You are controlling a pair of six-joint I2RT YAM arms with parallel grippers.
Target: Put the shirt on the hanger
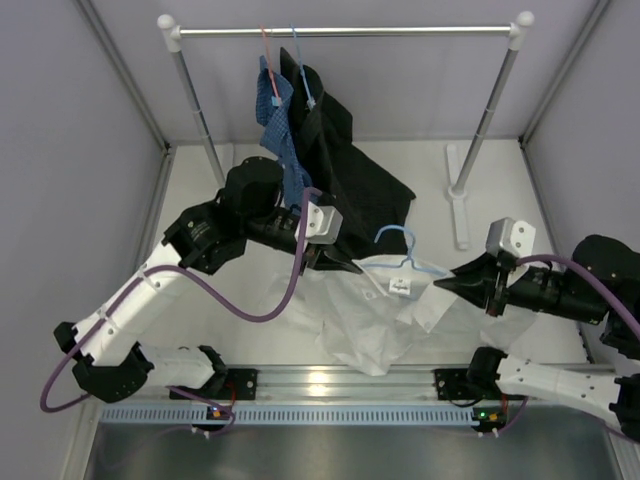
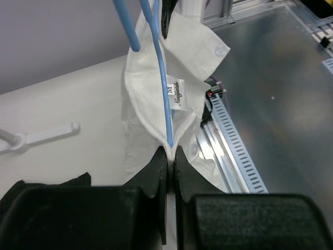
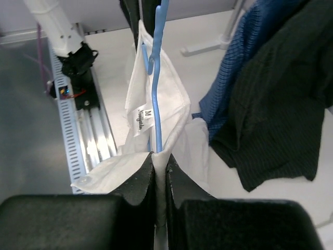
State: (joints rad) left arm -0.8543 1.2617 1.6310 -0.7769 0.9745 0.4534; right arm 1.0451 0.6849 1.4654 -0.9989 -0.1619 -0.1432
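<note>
The white shirt (image 1: 372, 322) hangs above the table between the two arms, its collar lifted. The light-blue hanger (image 1: 405, 252) sits inside the collar, hook up. My left gripper (image 1: 352, 266) is shut on the collar's left end. In the left wrist view the fingertips (image 2: 170, 151) pinch a white fold of the shirt (image 2: 193, 52), and the hanger wire (image 2: 162, 78) runs down into that fold. My right gripper (image 1: 446, 284) is shut on the shirt's right end. In the right wrist view its tips (image 3: 160, 156) clamp a fold of the shirt (image 3: 174, 99) just below the hanger (image 3: 157, 107).
A clothes rack rail (image 1: 345, 31) spans the back, with a blue checked shirt (image 1: 280, 130) on a red hanger (image 1: 267, 55) and a black shirt (image 1: 350, 170) draping onto the table. The rack's foot (image 1: 458, 200) stands at right. A metal rail (image 1: 340, 381) runs along the near edge.
</note>
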